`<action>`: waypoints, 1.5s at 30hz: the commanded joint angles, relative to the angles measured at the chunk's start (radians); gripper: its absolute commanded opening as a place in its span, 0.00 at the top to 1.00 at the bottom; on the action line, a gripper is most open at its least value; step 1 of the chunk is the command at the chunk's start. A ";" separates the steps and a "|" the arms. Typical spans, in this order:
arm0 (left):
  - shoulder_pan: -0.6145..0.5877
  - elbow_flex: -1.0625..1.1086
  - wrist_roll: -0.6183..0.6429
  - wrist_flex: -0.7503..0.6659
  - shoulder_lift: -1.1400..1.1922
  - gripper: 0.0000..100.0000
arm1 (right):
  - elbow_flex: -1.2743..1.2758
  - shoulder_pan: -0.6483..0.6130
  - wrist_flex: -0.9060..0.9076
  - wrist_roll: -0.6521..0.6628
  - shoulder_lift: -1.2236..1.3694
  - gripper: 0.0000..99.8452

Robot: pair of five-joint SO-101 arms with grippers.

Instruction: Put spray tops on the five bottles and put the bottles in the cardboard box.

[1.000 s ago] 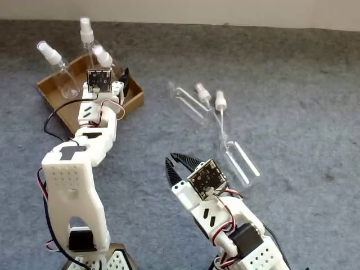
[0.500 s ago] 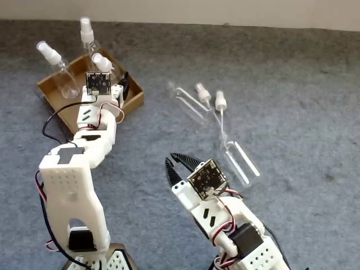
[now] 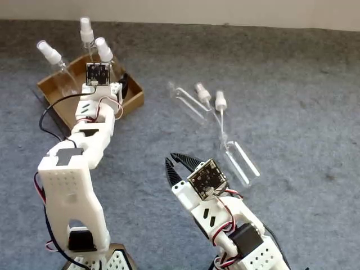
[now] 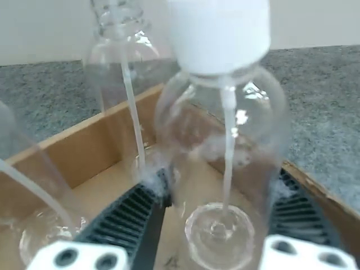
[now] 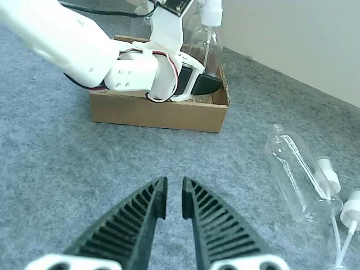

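Note:
The cardboard box [image 3: 130,101] sits at the back left with three clear bottles in it, each with a white spray top. My left gripper [image 3: 112,79] is inside the box, its jaws around the nearest capped bottle [image 4: 225,152], which stands upright with its top [image 3: 103,49] above the wrist. Of the other two capped bottles [image 3: 56,64] [image 3: 86,31], one stands behind it and one leans to its left. Two uncapped bottles [image 3: 188,102] [image 3: 243,163] lie on the carpet to the right, with two loose spray tops [image 3: 202,91] [image 3: 220,101] between them. My right gripper [image 5: 173,202] hovers low near the front, shut and holding nothing.
Grey carpet [image 3: 292,84] covers the whole table. The left arm [image 5: 84,48] stretches over the box's near wall [image 5: 157,112]. Open carpet lies between the right gripper [image 3: 171,160] and the box. A pale wall runs along the far edge.
The left gripper has tipped the held bottle more upright, its spray top swinging toward the back of the box. The right arm has not moved.

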 commanded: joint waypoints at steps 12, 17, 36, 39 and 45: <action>-0.001 0.010 -0.011 0.029 -0.090 0.75 | 0.148 -0.005 0.005 0.014 -0.005 0.96; -0.001 0.093 -0.014 0.031 -0.193 0.75 | 0.148 0.021 0.005 0.014 -0.005 0.96; -0.002 0.048 -0.011 0.238 -0.245 0.63 | 0.148 0.022 0.005 0.014 -0.005 0.96; -0.012 0.048 -0.014 0.239 -0.246 0.63 | 0.148 0.022 0.005 0.014 -0.005 0.96; -0.030 0.059 -0.011 0.241 -0.277 0.63 | 0.148 0.022 0.005 0.014 -0.005 0.96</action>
